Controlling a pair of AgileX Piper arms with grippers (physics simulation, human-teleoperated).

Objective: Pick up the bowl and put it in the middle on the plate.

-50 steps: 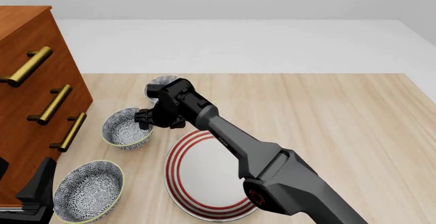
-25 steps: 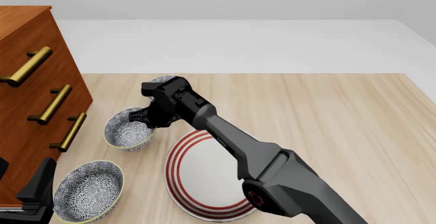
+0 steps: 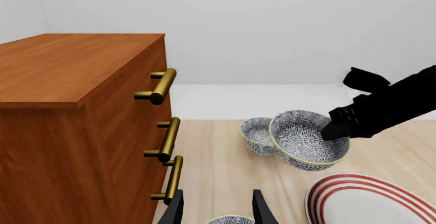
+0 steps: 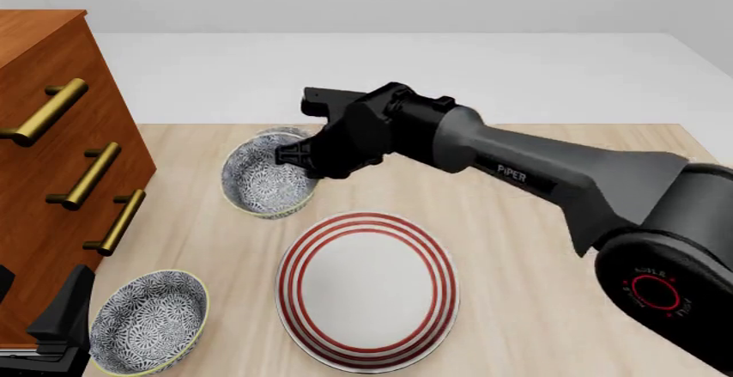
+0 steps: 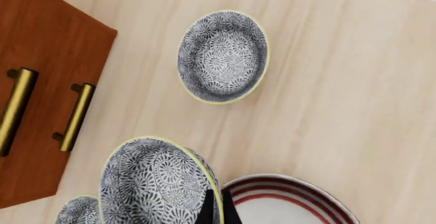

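Lifted since before: bowl (image 4: pixel 268 174), tilted, pinched at its rim by your right gripper (image 4: pixel 300 158), beyond the plate (image 4: pixel 368 290). Left gripper (image 3: pixel 216 211) appears parted, seemingly holding nothing.

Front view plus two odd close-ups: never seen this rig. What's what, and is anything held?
It is a simulated pair of robot arms at a wooden table. The front view looks down from behind them; each close-up comes from a camera just behind one arm's gripper. The right gripper has its fingers pinched on the rim of the patterned bowl, holding it tilted, off the red-ringed plate. Two similar bowls sit on the table, one near the wooden drawer cabinet. The left gripper is open and empty.
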